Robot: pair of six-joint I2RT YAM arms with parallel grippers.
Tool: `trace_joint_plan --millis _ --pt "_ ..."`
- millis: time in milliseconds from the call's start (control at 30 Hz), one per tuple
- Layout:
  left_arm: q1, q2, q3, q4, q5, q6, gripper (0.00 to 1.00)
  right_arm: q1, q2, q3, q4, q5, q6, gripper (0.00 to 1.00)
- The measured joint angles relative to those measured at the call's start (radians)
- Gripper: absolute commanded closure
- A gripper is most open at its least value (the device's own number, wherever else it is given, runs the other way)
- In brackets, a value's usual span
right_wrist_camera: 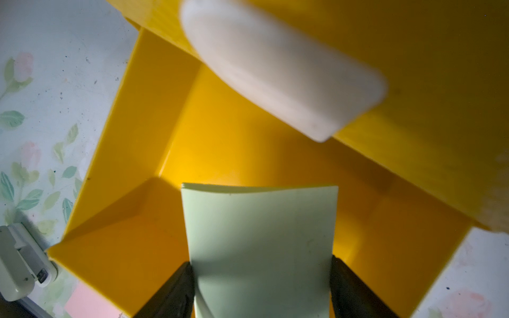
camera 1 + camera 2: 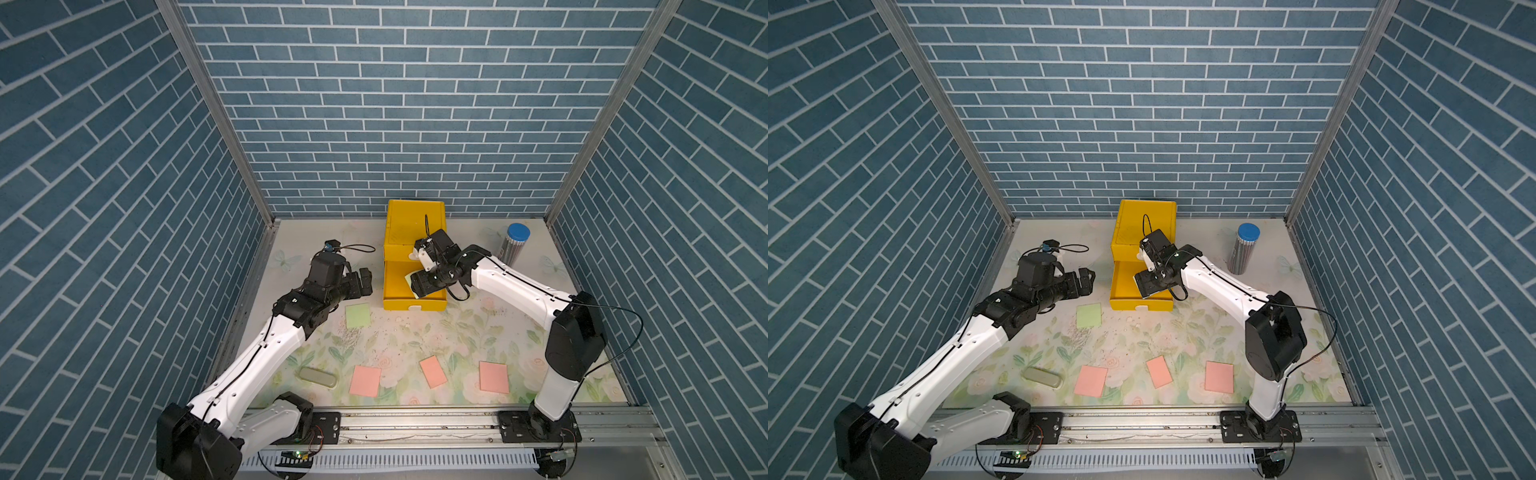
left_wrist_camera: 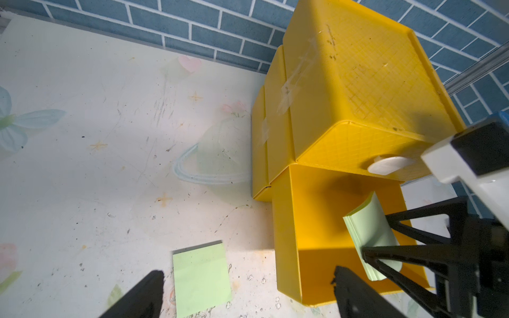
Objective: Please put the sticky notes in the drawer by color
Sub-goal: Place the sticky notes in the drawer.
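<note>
The yellow drawer cabinet stands at the back with its lowest drawer pulled out. My right gripper hangs over that drawer, its fingers pressed against both edges of a bowed pale green sticky note, which also shows in the left wrist view. A second green sticky note lies flat on the table left of the drawer. Three salmon pink sticky notes lie near the front. My left gripper hovers open beside the drawer, above the flat green note.
A grey-green oblong case lies at the front left, next to my left arm. A blue-capped grey cylinder stands at the back right. Blue brick walls close in three sides. A metal rail runs along the front.
</note>
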Motion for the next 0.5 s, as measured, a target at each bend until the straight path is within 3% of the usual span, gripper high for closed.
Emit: trace_joint_plan --millis 233,500 --pt "0.000 0.016 -0.040 0.000 -0.023 -0.006 0.00 0.001 0.000 0.005 -0.006 0.011 -0.002 0.14" --pt "-0.002 0.071 -0.071 -0.006 -0.036 -0.018 0.00 0.001 -0.001 0.005 -0.012 0.018 -0.003 0.16"
